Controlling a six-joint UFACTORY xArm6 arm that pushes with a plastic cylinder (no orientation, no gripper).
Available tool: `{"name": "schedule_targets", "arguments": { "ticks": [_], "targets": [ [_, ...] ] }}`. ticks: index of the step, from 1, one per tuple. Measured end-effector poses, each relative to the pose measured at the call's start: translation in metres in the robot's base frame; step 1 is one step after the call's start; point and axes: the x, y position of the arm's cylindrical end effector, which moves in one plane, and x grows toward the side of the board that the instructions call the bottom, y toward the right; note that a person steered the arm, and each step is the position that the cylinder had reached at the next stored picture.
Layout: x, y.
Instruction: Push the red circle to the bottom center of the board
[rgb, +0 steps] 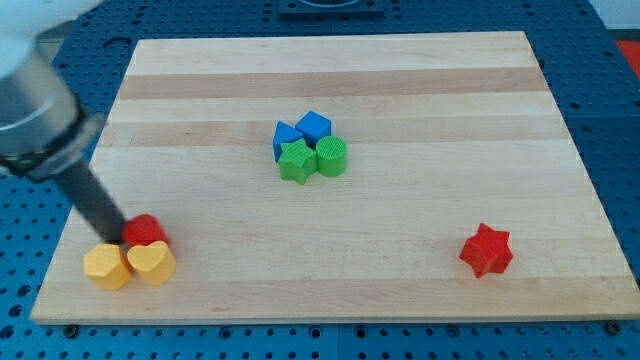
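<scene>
Red circle (146, 229) (one), two yellows (130, 264)

A robotics lab bench, set up for a tabletop pushing trial.

A pale wooden board (330, 100) lay on a blue perforated metal base (618, 120) with a regular grid of mounting holes, the kind of fixture plate used for test rigs. A dark rod on a grey arm (35, 105) reached in from the view's left, and small bright plastic blocks sat about the board, such as a red star (486, 250) and a green star (296, 160). Nothing domestic showed anywhere.
</scene>
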Motion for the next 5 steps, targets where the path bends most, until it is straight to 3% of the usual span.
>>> {"name": "schedule_targets", "arguments": {
  "ticks": [1, 4, 5],
  "targets": [
    [-0.004, 0.056],
    [0.001, 0.029],
    [0.003, 0.094]
  ]
}}
